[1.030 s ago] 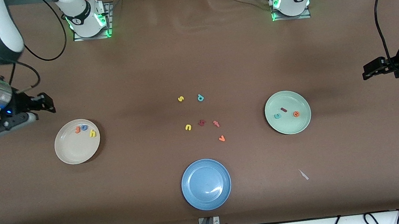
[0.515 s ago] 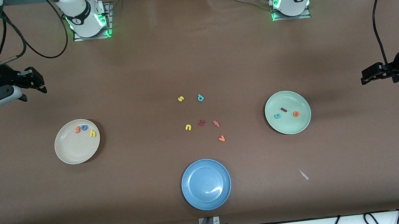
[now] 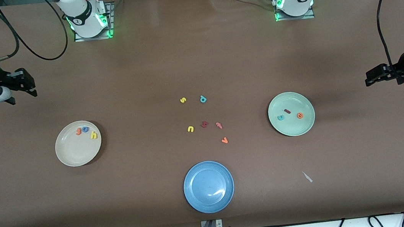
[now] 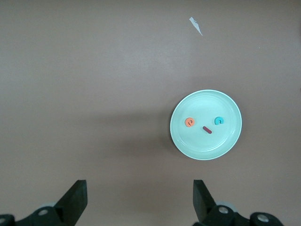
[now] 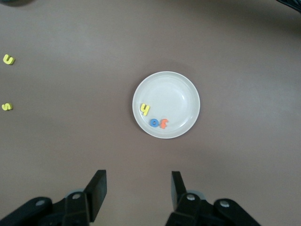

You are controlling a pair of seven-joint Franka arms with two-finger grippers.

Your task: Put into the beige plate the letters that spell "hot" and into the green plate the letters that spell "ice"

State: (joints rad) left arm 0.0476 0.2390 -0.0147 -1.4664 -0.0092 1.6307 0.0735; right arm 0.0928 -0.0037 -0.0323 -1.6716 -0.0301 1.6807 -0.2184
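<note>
- Beige plate (image 3: 75, 152) holds h (image 3: 93, 135), o (image 3: 85, 129), t (image 3: 78, 131).
- Green plate (image 3: 293, 127) holds i (image 3: 287, 110), c (image 3: 281, 117), e (image 3: 300, 115).
- Left pincer (image 3: 370, 78) and right pincer (image 3: 27, 83): fingers apart, empty, over bare desk (image 3: 194, 52).

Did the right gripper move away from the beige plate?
Yes. The right gripper has pulled up and away from the beige plate, toward the right arm's end of the table.

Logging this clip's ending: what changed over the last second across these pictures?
The right claw, open and empty, drew up and away from the beige plate toward its end of the table. The left claw, also open and empty, stayed nearly still beside the green plate. Nothing was gripped or released. The h, o, t on the beige plate, the i, c, e on the green one, the loose letters and blue plate stayed put.
</note>
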